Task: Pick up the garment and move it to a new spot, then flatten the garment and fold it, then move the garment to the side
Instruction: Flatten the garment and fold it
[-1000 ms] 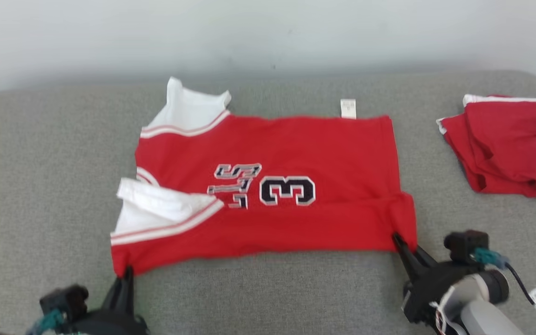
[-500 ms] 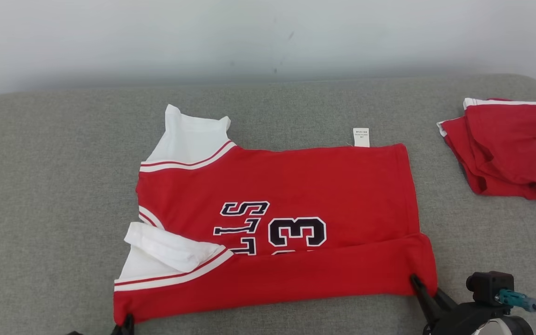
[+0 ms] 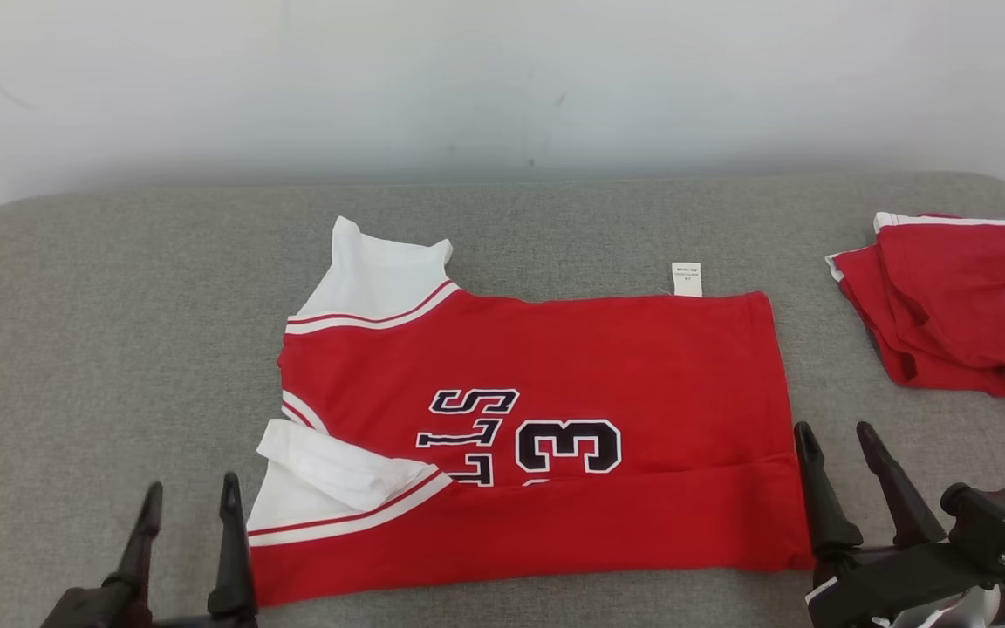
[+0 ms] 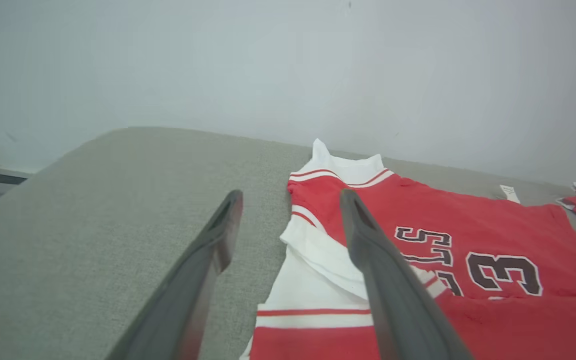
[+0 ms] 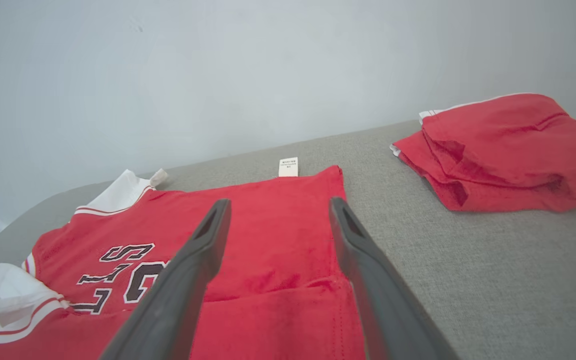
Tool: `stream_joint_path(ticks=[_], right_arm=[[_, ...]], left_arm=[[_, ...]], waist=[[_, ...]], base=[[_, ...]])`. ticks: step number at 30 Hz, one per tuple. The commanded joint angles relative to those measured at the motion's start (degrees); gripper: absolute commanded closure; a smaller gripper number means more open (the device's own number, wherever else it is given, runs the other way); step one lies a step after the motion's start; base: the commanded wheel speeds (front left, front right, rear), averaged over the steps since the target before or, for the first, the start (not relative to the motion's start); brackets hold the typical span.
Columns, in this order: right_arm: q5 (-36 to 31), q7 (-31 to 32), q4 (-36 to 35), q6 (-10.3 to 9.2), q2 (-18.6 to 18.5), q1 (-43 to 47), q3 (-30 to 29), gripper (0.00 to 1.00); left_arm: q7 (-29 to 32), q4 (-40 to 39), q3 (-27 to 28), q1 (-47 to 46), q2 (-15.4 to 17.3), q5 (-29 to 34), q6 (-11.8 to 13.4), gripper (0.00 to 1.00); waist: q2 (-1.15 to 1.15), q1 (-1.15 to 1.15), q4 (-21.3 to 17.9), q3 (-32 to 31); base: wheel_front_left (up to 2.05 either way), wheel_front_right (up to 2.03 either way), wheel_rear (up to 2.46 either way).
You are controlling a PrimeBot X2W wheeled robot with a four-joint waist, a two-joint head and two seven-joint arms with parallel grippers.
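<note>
Both tools have let go of the near hem they were pinching half a second ago. The left tool (image 3: 191, 485) now stands with its fingers well apart and nothing between them, just beside the jersey's (image 3: 555, 366) near-left corner. The right tool (image 3: 834, 429) is spread just as wide and equally empty, at the near-right corner. Its inner finger is so close to the red edge that I cannot tell whether it touches.

I see the same in the wrist views: the left tool (image 4: 290, 196) and right tool (image 5: 280, 201) each show a wide gap with no cloth in it.

The jersey lies flat across the middle of the grey fabric surface (image 3: 101, 349), white shoulder panels toward my left. Its near edge is folded up over the body in a long band.

The print reads sideways: a black "3" (image 3: 568, 445) outlined in white, and beside it an "S" above two L-shaped letters, with the rest hidden under the fold. The white care tag (image 3: 687, 279) sticks out at the far edge, its print too small to read. The red pile (image 3: 947, 305) sits well apart at the right.
</note>
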Motion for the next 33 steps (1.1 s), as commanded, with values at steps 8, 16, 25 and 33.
stream_joint_path(ticks=[8, 16, 25, 33], right_arm=[[-4.21, -1.21, -0.39, 0.07, 2.36, -0.36, -0.46, 0.0], [-3.96, -1.74, 5.49, 0.06, 2.3, -13.64, 3.35, 0.0], [-1.93, -4.91, 21.29, 0.07, 3.85, -31.63, 7.44, 0.0], [-0.82, -7.19, 33.54, 0.07, 4.85, -42.87, 10.17, 0.0]], left_arm=[[0.2, 2.31, 0.95, -5.9, -2.3, 2.75, -2.19, 0.0], [11.98, 10.38, 2.82, -24.37, 3.31, -1.03, -8.98, 0.0], [26.32, 25.44, 2.22, -44.31, 6.5, -3.5, -14.46, 0.0], [31.55, 39.61, -0.17, -53.96, 6.52, -2.14, -16.17, 0.0]], waist=[[0.0, 0.0, -0.96, 1.95], [0.0, 0.0, -7.86, 9.21], [0.0, 0.0, -15.02, 16.2], [0.0, 0.0, -17.9, 19.82]], base=[[0.0, 0.0, 0.0], [0.0, 0.0, 0.0], [0.0, 0.0, 0.0], [0.0, 0.0, 0.0]])
